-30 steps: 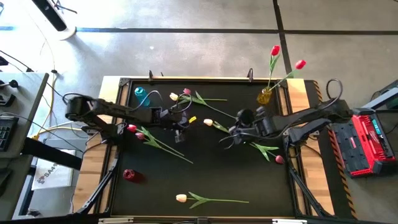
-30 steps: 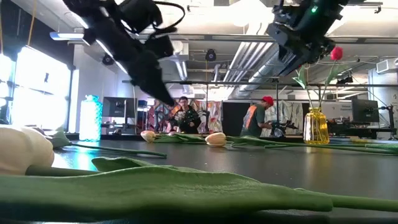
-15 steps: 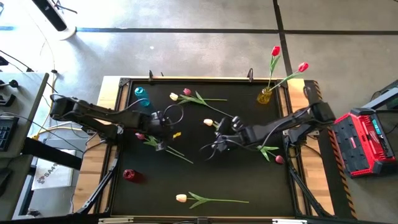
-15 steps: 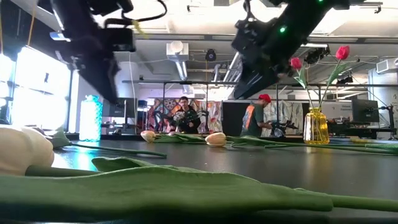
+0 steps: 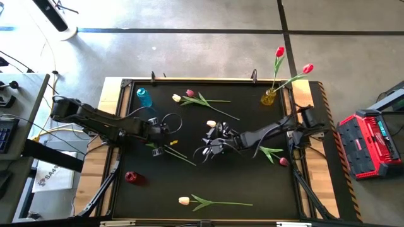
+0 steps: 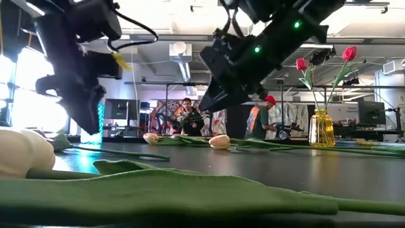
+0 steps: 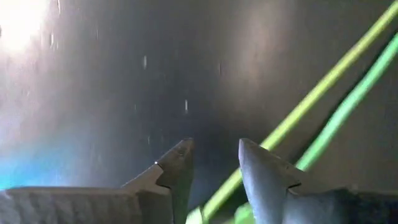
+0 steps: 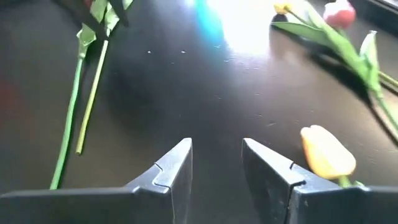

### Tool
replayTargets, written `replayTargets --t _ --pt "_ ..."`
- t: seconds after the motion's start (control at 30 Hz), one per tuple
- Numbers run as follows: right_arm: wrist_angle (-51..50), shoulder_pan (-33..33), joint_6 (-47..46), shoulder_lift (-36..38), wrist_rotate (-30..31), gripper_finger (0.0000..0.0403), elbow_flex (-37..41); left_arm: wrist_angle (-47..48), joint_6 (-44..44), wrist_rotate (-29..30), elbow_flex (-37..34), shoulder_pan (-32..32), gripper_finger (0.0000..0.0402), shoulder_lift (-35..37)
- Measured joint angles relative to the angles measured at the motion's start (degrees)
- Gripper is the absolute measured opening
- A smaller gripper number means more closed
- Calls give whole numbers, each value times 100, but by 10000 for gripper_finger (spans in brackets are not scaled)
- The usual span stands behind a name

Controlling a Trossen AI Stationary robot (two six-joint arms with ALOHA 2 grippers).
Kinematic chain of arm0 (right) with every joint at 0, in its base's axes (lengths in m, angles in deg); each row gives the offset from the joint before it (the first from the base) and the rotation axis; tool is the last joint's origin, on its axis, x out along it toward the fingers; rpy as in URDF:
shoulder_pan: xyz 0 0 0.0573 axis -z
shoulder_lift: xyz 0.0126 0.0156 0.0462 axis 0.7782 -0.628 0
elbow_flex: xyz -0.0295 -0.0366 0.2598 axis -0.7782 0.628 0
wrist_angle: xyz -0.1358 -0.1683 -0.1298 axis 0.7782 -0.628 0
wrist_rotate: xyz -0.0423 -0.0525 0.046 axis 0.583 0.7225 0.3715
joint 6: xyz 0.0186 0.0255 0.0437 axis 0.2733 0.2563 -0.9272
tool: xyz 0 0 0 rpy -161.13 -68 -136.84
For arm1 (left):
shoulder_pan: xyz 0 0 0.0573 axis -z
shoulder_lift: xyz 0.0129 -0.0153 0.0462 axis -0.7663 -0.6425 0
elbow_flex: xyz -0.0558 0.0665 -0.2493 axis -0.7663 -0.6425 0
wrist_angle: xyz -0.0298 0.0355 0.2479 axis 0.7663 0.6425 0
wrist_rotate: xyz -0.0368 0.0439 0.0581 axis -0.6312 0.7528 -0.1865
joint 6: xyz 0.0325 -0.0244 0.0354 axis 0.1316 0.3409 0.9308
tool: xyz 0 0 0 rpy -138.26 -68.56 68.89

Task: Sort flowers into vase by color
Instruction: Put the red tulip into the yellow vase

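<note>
Two long green stems (image 5: 180,156) lie side by side on the dark table; their heads are hidden under my left arm. My left gripper (image 7: 214,165) stands open just above them, pointing steeply down, and the stems (image 7: 323,87) run past one finger without touching it. My right gripper (image 8: 216,162) is open and slants down over bare table at mid-table (image 5: 203,151). A cream tulip (image 8: 326,152) lies just beside it. A yellow vase (image 5: 268,98) at the far right holds two red tulips (image 5: 279,52).
A blue vase (image 5: 144,96) stands at the far left and a small red vase (image 5: 130,177) at the near left. More tulips lie loose: a cream and a pink one (image 5: 183,96) at the far edge, a cream one (image 5: 184,200) near the front, a pink head (image 5: 284,162) at the right.
My left gripper has drawn back toward the table's left and near edges and sunk, tipping more steeply down over the two stems. My right gripper has travelled toward the table's left, come down and tipped forward, ending beside the cream tulip at mid-table.
</note>
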Motion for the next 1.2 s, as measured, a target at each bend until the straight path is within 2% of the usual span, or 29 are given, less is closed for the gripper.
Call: replayTargets --t 0.13,0.37,0.47,0.67,0.83,0.97,1.1,1.2 --pt "163 2 27 -213 -146 128 2 -484 313 -447 -218 -163 130 -64" --pt "165 -13 -23 -227 -238 128 2 -402 823 -1114 -343 -218 127 -191" --pt "199 -11 -70 -227 -236 128 2 -436 924 -1174 -369 -216 127 -252" --pt "241 -11 -124 -227 -218 128 2 -482 918 -941 -344 -209 113 -512" --pt "249 -24 -261 -227 -201 128 2 -587 903 -803 -319 -160 55 -572" --pt "261 -44 -459 -227 -199 128 2 -506 939 -460 -166 24 7 -605" --pt "248 -105 -495 -227 -167 128 2 -760 1677 93 -52 341 7 -618" --pt "-180 -148 -621 -218 52 128 -2 -1240 2402 619 -52 570 2 -620"
